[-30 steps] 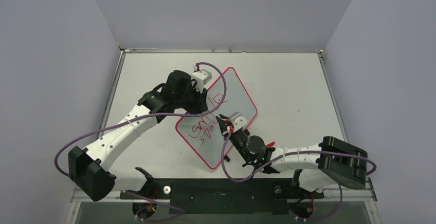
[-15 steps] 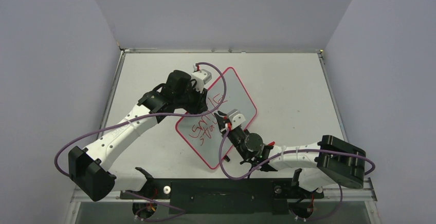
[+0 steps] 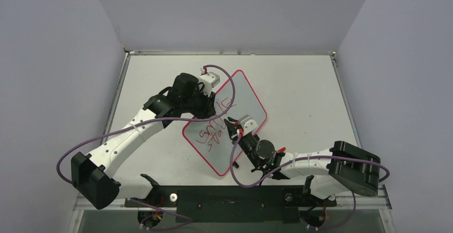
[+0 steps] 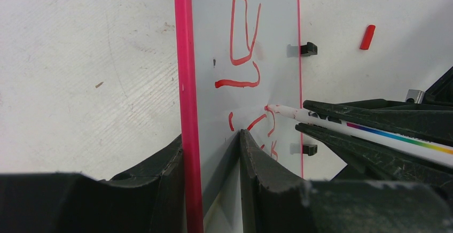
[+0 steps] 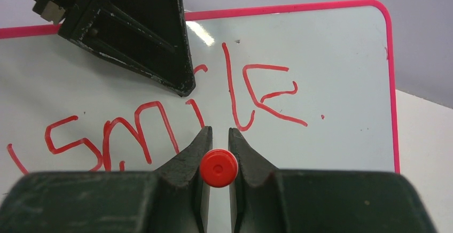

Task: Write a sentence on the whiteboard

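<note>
Quick count first: one whiteboard (image 3: 243, 96), one marker (image 4: 299, 114), one loose red cap (image 4: 367, 37), two black clips (image 4: 307, 48) on one long edge of the board, and two lines of red writing.

The whiteboard sits roughly mid-tabletop, turned on a diagonal. One corner points at the near edge and the opposite one toward the far edge.

The sentence (image 3: 211, 131) so far has "Smile" on the top line. Under it is a shorter second line, something like "sta", but it's too small in the top view to be sure.

Left gripper (image 4: 211, 136): its jaws are clamped on the board's pink-bordered long edge, the side facing the tabletop's left edge. The border strip runs straight into the gap between them. The red strokes start just past the jaw tips on the board face.

Right gripper (image 5: 219, 129): its jaws are squeezed onto the marker, and the marker's round red butt end shows between them in the wrist view. It's a white marker with a rainbow stripe. Its red tip looks to be touching the board right beside the second line's strokes. "Smile" lies dead ahead of these jaws, with the "l" and "e" just beyond the tips.

The cap lies on bare tabletop off the clip side of the board, toward the right edge and not touching it.
</note>
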You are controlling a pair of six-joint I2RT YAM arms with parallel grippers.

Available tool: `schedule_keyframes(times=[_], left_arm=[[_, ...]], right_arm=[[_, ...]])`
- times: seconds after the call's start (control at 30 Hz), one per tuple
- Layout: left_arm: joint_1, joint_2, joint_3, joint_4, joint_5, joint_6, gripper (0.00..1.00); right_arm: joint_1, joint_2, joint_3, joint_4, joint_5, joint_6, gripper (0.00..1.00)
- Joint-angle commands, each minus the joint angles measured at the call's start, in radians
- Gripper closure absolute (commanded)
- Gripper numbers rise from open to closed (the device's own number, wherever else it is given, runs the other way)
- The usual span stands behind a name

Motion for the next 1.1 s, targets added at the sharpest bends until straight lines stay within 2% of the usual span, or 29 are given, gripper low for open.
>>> schedule_keyframes(times=[0.0,0.57,0.87,1.07], left_arm=[[-0.005,-0.01,-0.021,-0.029,-0.122,0.133,1.0],[-0.005,-0.012,-0.02,-0.028,-0.122,0.133,1.0],[-0.005,-0.012,-0.022,-0.028,-0.122,0.133,1.0],[-0.005,-0.013,-0.022,-0.029,-0.123,0.133,1.0]], right_arm=[[0.011,-0.002,-0.037,-0.041,-0.008,0.047,1.0],[0.09,-0.044,-0.093,-0.077,0.054,0.075,1.0],[0.127,-0.052,-0.052,-0.095,0.059,0.06,1.0],[0.13,-0.116,-0.015,-0.144,0.058,0.014,1.0]])
